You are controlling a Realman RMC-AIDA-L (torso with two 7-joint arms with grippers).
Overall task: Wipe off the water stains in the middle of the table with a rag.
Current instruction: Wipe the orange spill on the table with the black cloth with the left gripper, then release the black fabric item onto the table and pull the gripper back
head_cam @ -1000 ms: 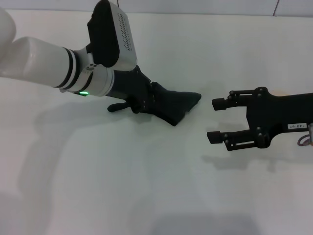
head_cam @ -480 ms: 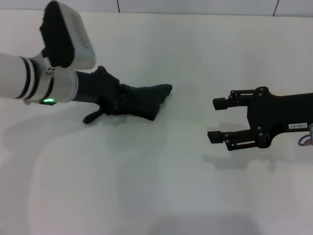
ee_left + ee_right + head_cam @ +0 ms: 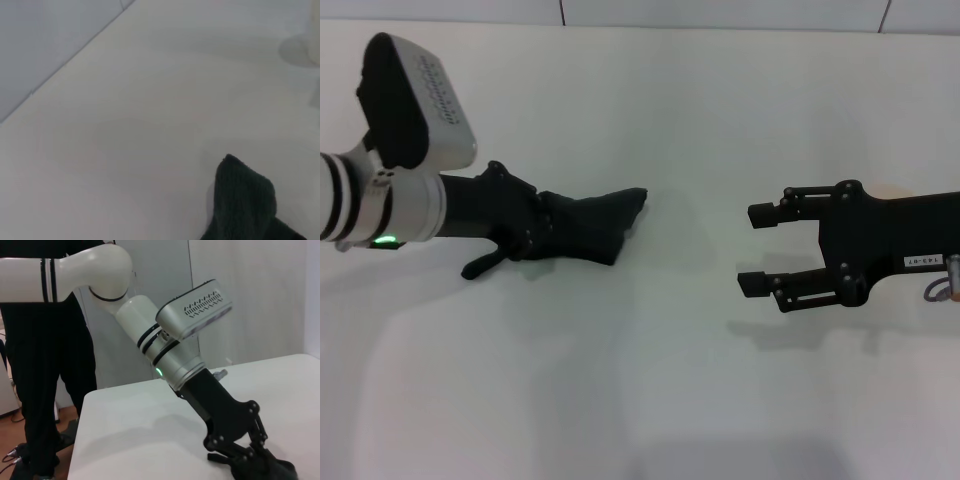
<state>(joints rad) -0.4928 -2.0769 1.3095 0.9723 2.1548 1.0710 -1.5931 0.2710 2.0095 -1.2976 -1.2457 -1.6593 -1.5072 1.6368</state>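
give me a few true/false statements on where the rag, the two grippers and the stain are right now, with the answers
1. The left gripper presses the rag on the table. True.
2. The right gripper is holding the rag. False: its jaws are open and empty, and it hovers apart from the rag on the right side.
3. The rag is white. False: it is very dark green-black.
4. The rag lies left of the right gripper in the head view. True.
5. A large orange puddle shows plainly in the middle of the table. False: no such puddle can be seen there in any view.
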